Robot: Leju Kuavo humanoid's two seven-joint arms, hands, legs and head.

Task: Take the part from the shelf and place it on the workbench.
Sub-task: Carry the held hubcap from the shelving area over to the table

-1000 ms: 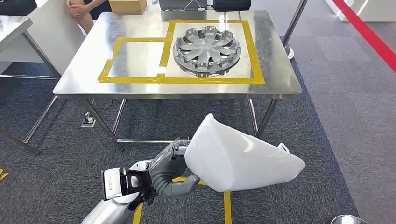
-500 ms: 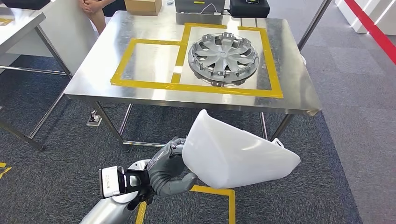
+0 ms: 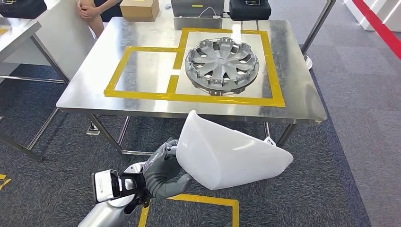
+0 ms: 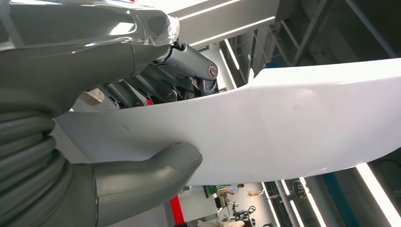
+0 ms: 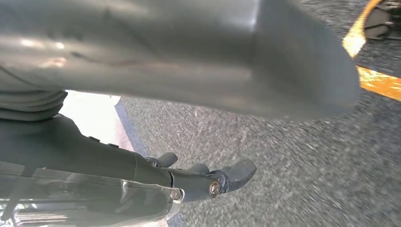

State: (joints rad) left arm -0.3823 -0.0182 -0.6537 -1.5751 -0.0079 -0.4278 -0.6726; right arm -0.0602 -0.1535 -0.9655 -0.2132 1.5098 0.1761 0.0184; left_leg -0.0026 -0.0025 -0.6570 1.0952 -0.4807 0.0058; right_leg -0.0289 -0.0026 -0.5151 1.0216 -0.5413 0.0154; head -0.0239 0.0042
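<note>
One left hand point(image 3: 163, 172) clamps the white part's point(image 3: 227, 153) edge between thumb and fingers point(image 4: 189, 75).

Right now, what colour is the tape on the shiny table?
Yellow. The tape marks out rectangles on the steel table, clearest in the head view.

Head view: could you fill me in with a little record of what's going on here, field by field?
carried part: white part, held off the floor, short of the table
left hand: grips the part's edge; thumb and fingers on opposite faces
right hand: holds nothing, fingers apart, over carpet
workbench: steel table ahead, yellow tape squares
already on it: grey wheel cover in the larger square
smaller square: bare
bystander: person at far corner
</note>
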